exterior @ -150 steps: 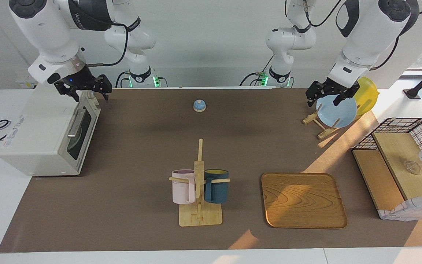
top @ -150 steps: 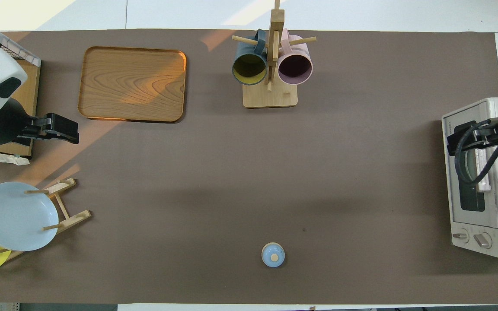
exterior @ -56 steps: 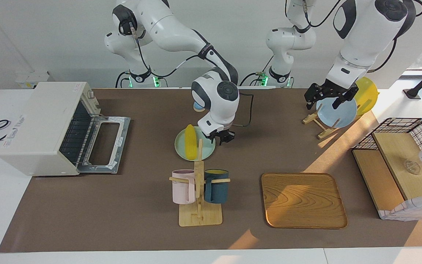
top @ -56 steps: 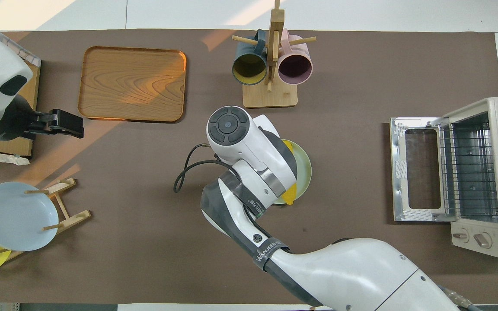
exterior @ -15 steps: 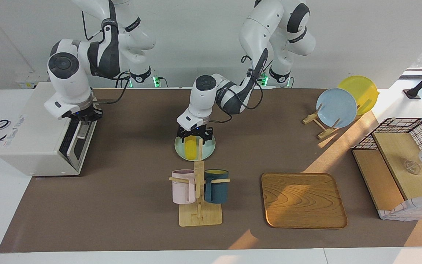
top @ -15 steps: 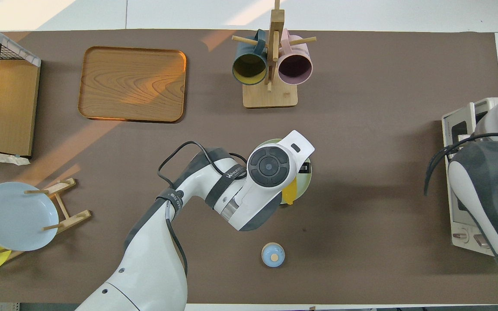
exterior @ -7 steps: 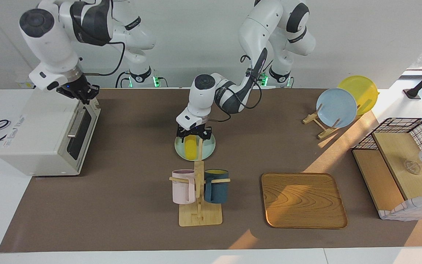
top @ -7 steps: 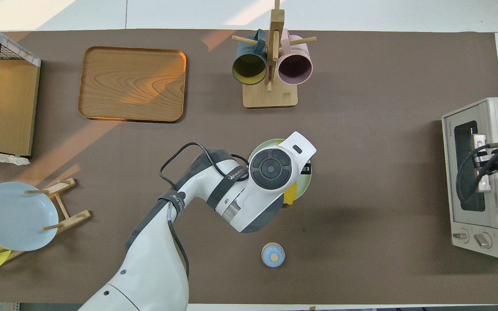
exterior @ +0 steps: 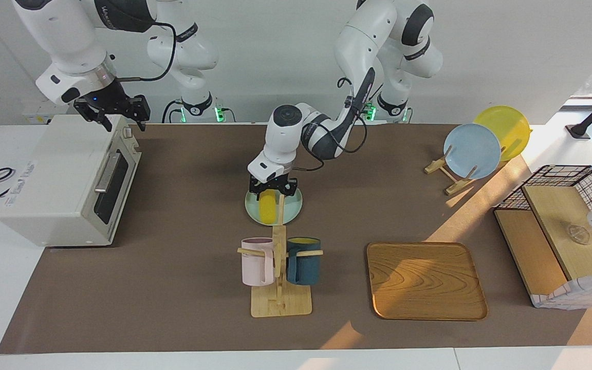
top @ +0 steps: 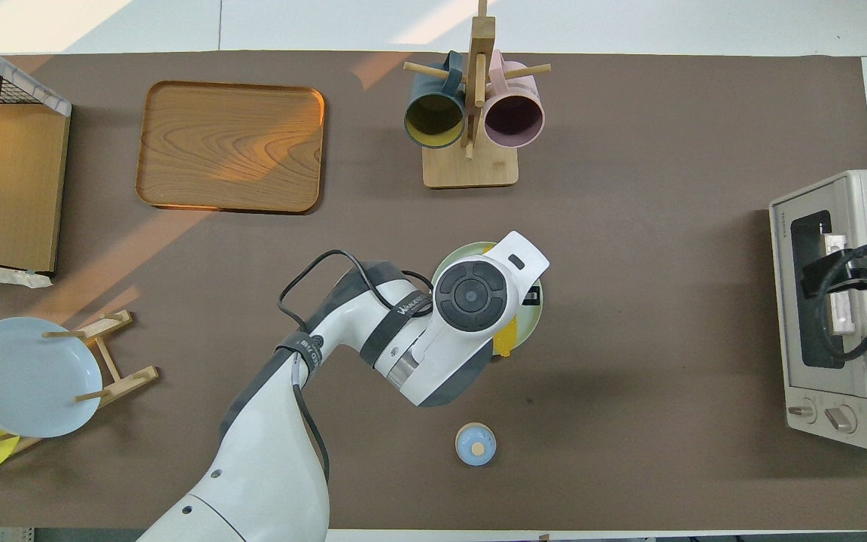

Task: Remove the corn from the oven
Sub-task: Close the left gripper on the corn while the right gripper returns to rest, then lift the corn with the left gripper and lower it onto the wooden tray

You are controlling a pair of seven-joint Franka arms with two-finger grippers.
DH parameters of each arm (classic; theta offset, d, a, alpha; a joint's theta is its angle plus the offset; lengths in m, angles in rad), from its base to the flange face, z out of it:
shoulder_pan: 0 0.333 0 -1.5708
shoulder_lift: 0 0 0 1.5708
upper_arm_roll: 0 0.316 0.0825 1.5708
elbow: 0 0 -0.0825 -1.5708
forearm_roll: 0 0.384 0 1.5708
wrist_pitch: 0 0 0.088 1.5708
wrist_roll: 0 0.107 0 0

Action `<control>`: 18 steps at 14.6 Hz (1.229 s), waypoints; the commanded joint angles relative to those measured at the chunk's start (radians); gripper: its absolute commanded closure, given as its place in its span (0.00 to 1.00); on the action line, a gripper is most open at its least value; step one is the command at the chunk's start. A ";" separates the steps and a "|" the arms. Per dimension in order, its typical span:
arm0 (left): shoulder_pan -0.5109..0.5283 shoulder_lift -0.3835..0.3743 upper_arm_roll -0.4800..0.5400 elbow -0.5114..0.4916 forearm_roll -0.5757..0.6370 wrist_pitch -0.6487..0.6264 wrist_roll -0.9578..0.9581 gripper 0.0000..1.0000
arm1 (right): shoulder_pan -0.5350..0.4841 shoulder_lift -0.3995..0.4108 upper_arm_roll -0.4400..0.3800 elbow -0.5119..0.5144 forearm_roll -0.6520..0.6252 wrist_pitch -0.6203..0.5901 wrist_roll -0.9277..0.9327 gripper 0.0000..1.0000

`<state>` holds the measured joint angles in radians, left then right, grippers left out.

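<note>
The oven [exterior: 67, 180] sits at the right arm's end of the table with its door shut. The right gripper [exterior: 112, 114] is raised over the oven's door side, about midway along, fingers spread and holding nothing; this arm is moving.

At mid-table the corn [exterior: 267, 209] lies on a pale green plate [exterior: 292, 204], out of the oven. The left gripper [exterior: 273, 189] is lowered over the cob's middle, fingers straddling it and partly open; whether they grip it cannot be told.

Procedure, as judged: centre the fingers across the cob's width, close until firm, then lift straight up. The smooth tapered plastic may slip or roll. Clear the mug rack [exterior: 279, 267] standing just beside the plate.
</note>
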<state>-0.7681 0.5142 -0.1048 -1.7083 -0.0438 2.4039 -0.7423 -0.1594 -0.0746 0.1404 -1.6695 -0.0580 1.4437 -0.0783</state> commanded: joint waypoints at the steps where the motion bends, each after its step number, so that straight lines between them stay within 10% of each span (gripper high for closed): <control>1: -0.019 -0.008 0.016 -0.024 0.019 0.031 -0.026 0.22 | 0.015 0.093 0.008 0.132 0.007 -0.068 0.005 0.00; 7: -0.005 -0.008 0.017 -0.017 0.019 0.032 -0.022 1.00 | 0.021 0.101 0.010 0.148 0.010 -0.077 0.011 0.00; 13: 0.028 -0.091 0.126 0.006 0.019 -0.147 0.076 1.00 | 0.020 0.082 -0.004 0.131 0.012 -0.089 0.011 0.00; 18: 0.313 -0.139 0.126 0.073 0.015 -0.266 0.348 1.00 | 0.119 0.084 -0.111 0.128 0.014 -0.095 0.008 0.00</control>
<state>-0.5423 0.3692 0.0352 -1.6705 -0.0393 2.1577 -0.4546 -0.0682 0.0176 0.0665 -1.5393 -0.0579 1.3573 -0.0766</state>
